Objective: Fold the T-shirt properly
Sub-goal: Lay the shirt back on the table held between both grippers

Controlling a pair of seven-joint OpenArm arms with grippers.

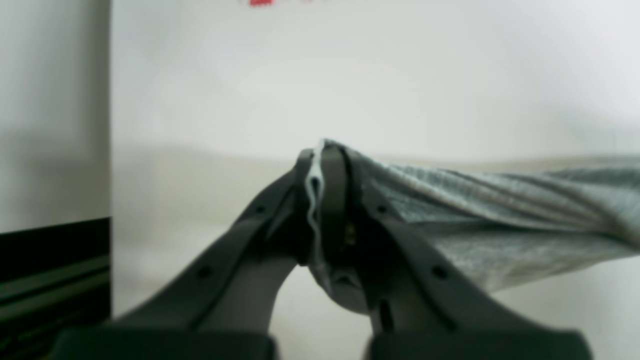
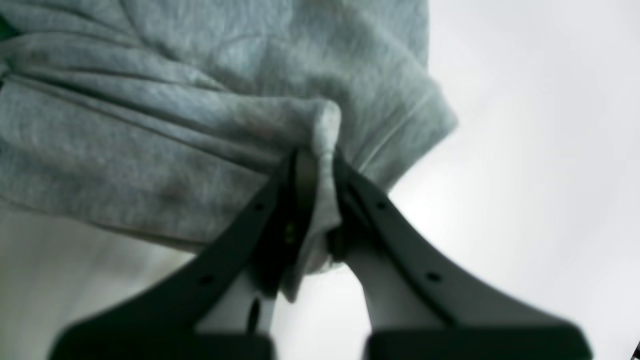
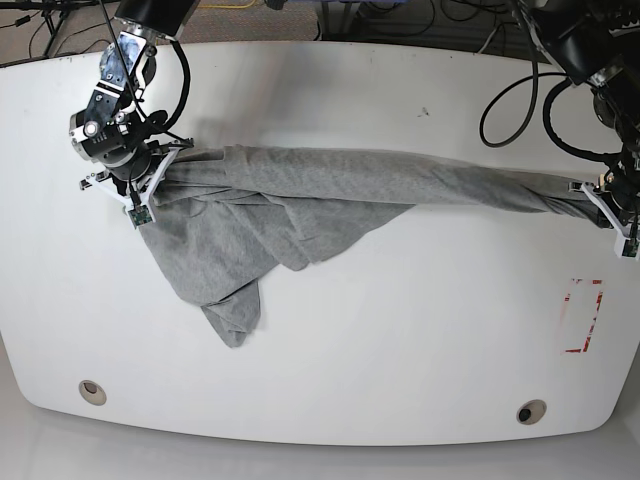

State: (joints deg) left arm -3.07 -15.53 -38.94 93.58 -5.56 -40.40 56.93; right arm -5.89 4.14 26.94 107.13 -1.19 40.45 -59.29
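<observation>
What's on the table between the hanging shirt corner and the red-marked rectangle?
Bare white table only, base view, from the T-shirt corner to the red-marked rectangle.

Heather-grey T-shirt (image 3: 330, 195), white table (image 3: 400, 330)

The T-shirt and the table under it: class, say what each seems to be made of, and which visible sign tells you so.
T-shirt: a soft knit, probably cotton jersey. It is flecked heather grey and matt, and it bunches into folds where the left gripper and right gripper pinch it.

Table: a hard, smooth white top, perhaps laminate or painted board. It has a faint sheen and no grain.
</observation>
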